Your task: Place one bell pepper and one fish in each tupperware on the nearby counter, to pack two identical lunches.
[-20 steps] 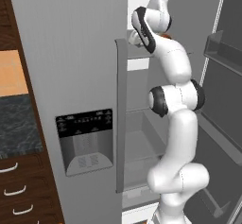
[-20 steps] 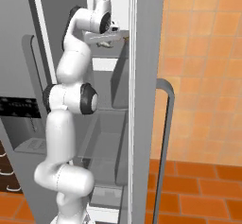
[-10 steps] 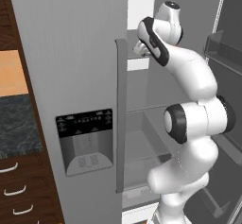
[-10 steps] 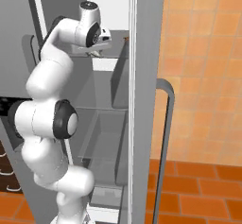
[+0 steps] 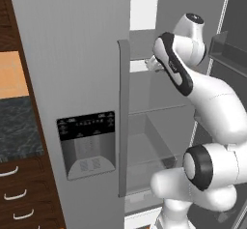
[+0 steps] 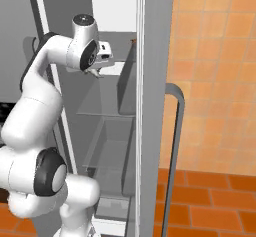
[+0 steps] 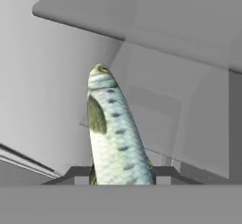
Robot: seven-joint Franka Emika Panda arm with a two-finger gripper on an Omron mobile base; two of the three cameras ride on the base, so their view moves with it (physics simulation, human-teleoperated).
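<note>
Gripper point(image 7: 122, 172) clamped on fish point(image 7: 115, 133) behind the head, centre of hand view; body likely slick, limp, light; mid-body hold probably steadier

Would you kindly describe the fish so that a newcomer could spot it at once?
Start at the open fridge and follow the white arm up to its pincer near the upper shelf. The fish stands between its tips: long, silvery and scaled, with a greenish fin, against plain grey walls.
</note>
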